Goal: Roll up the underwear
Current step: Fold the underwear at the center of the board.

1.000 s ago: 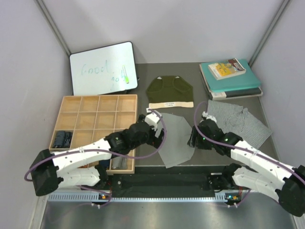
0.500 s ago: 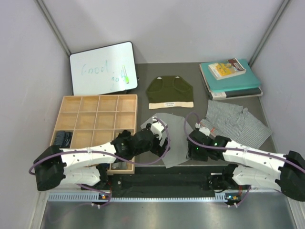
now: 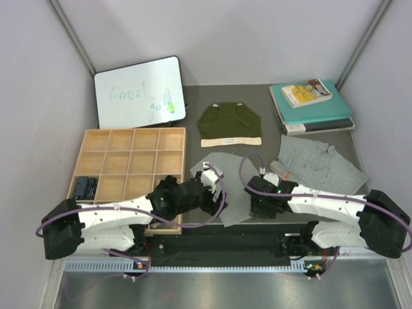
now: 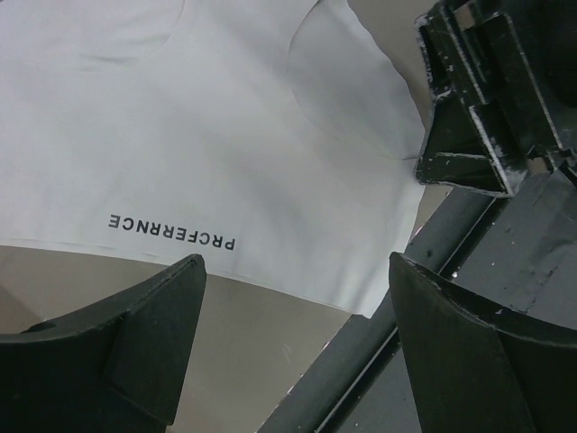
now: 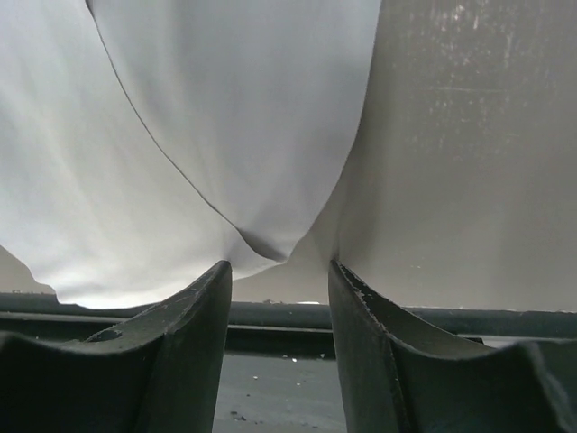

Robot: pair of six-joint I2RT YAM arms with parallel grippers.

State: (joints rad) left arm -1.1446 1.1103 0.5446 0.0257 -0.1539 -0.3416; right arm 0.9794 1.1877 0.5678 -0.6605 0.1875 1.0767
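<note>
My left claw (image 4: 296,271) is hovering apart over the printed edge of the light grey underwear (image 4: 180,135), which is lying flat near-centre on the counter (image 3: 225,93). My right claw (image 5: 279,271) is gaping at its right edge. I am judging that pinching comes next, then rolling.

Top view was evenly lit, soft shadows, sharp. In wrist views light grey cloth (image 5: 225,135) was well exposed, right tool (image 5: 279,271) dark and blurred, glare on table (image 5: 469,135).
</note>
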